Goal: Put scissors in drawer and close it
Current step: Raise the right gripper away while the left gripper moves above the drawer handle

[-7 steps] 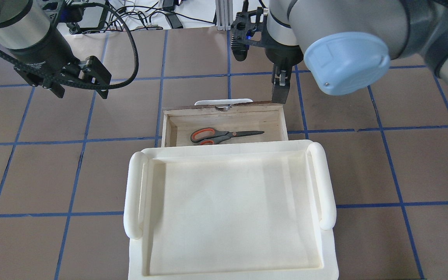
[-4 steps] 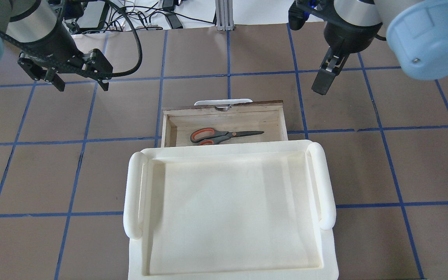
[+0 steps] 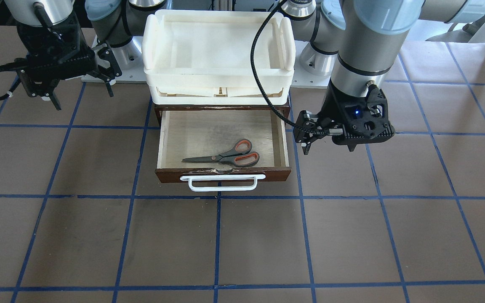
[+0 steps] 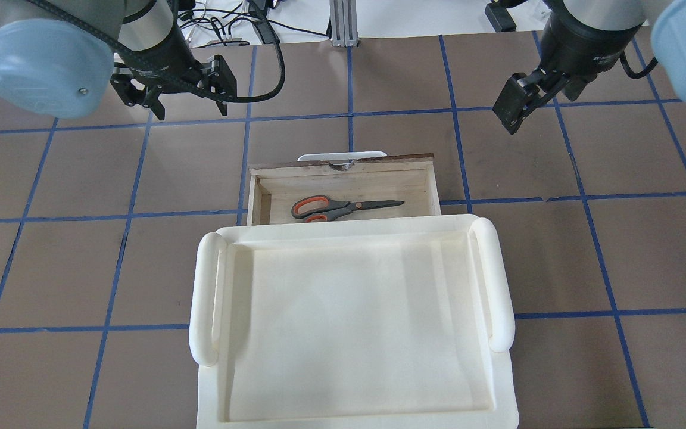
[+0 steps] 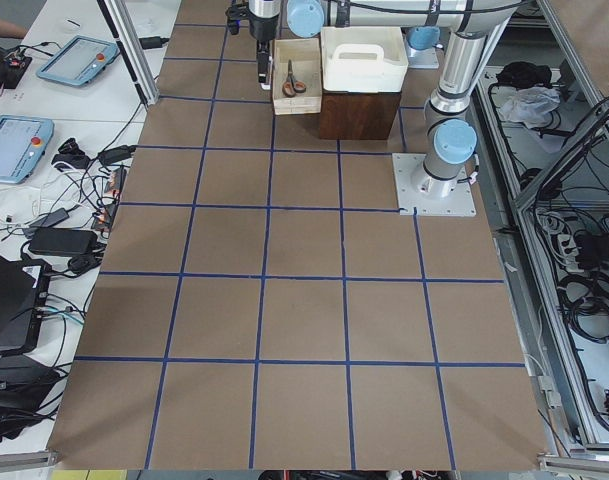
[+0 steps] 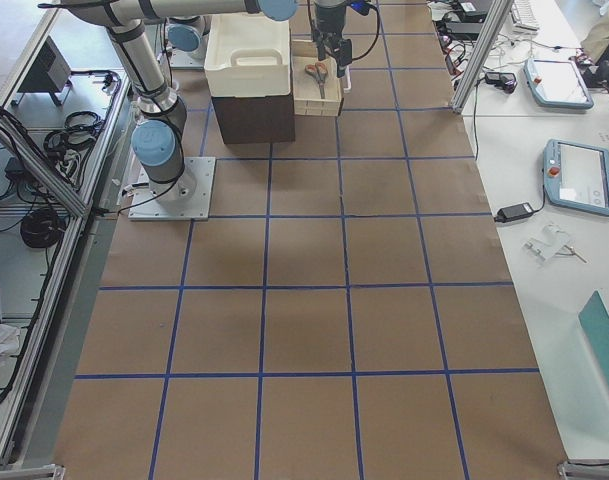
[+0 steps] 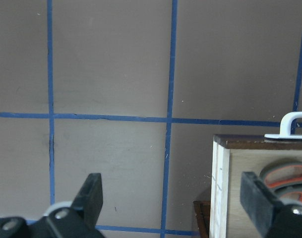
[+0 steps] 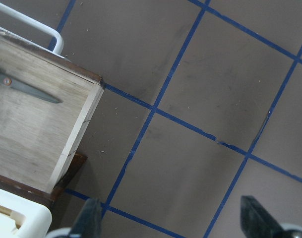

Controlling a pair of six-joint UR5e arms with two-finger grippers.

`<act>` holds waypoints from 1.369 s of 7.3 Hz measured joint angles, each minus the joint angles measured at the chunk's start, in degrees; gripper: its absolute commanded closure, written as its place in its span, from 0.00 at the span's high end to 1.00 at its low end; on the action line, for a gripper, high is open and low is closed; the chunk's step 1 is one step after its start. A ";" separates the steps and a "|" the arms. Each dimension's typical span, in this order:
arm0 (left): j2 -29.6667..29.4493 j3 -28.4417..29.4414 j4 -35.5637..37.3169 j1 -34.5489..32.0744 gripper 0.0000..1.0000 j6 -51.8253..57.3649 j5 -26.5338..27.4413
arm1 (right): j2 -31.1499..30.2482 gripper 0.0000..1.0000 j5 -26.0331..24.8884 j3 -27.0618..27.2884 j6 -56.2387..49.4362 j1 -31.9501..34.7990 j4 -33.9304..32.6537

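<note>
The scissors (image 3: pixel 225 156) lie flat inside the open drawer (image 3: pixel 285 143), handles toward my left side. In the overhead view the scissors (image 4: pixel 343 207) show in the drawer (image 4: pixel 343 173), whose white bar handle (image 4: pixel 343 157) faces away from me. My left gripper (image 4: pixel 188 107) is open and empty, above the table beside the drawer's left side; it is also in the front view (image 3: pixel 329 147). My right gripper (image 4: pixel 513 116) is open and empty, off to the drawer's right. The left wrist view shows the scissors' orange-lined loops (image 7: pixel 284 178).
A cream-white plastic tray (image 4: pixel 200 298) sits on top of the dark brown cabinet that holds the drawer. The table is brown with blue grid tape. Cables and tablets lie past the table's far edge.
My right gripper has moved from the drawer's front right corner out to the right. My left gripper has moved right, toward the drawer. The drawer and scissors have not moved.
</note>
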 measured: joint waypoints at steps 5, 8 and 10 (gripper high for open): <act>-11.54 2.82 9.13 -5.98 1.00 -6.96 -0.97 | -0.34 1.00 0.57 0.47 20.24 0.36 0.03; -17.21 2.99 13.18 -7.46 1.00 -11.78 -2.99 | -0.71 1.00 1.45 0.39 20.41 0.39 -0.14; -19.58 3.19 13.47 -8.39 1.00 -14.87 -3.21 | -0.76 1.00 1.60 0.36 20.77 0.39 -0.24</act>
